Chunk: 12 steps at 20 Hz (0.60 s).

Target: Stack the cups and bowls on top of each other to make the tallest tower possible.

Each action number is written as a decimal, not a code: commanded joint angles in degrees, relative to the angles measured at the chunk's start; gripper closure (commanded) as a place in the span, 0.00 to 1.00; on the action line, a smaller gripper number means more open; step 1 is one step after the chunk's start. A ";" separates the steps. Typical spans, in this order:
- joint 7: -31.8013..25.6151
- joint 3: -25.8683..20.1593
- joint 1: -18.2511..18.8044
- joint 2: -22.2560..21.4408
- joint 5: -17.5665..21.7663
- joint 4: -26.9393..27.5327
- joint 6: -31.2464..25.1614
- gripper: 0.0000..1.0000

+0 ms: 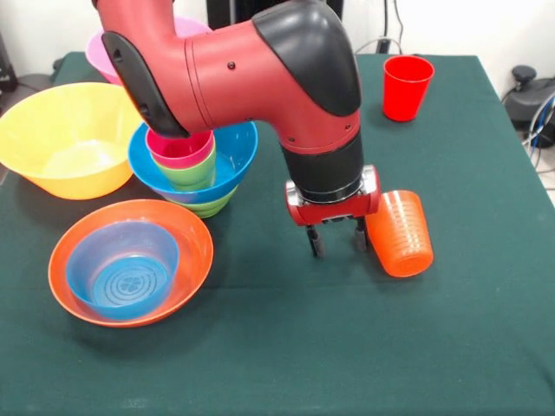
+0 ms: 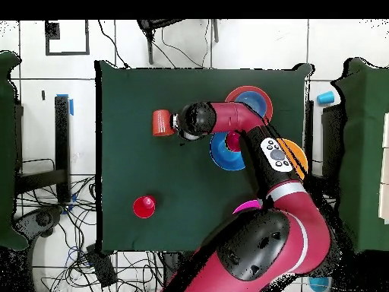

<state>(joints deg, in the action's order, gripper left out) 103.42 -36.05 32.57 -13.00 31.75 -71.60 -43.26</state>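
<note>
- the gripper (image 1: 337,240) hangs just above the green counter (image 1: 286,347), its two short dark fingers parted with nothing between them.
- the orange cup (image 1: 400,233) lies on its side just beside the gripper, apparently not touched.
- the red cup (image 1: 407,87) stands upright, well apart near the far edge.
- the tower (image 1: 195,165) so far: the small green bowl, the wide blue bowl (image 1: 234,152) on it, then the light green cup and the magenta cup (image 1: 180,147) nested inside.
- the shallow orange-red bowl (image 1: 130,262) holds the small translucent blue bowl (image 1: 122,269).
- the big yellow bowl (image 1: 69,139) and the big pink bowl (image 1: 100,52) sit behind, partly hidden by the arm.
</note>
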 commanded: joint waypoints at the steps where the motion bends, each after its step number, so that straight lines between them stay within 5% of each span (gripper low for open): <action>1: -16.40 -2.25 -0.40 -0.01 2.58 0.36 -3.47 0.00; 12: -13.20 0.05 -0.45 -12.34 2.55 -12.39 -6.93 0.00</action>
<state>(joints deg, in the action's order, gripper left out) 103.42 -36.29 32.56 -18.02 31.76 -75.61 -43.28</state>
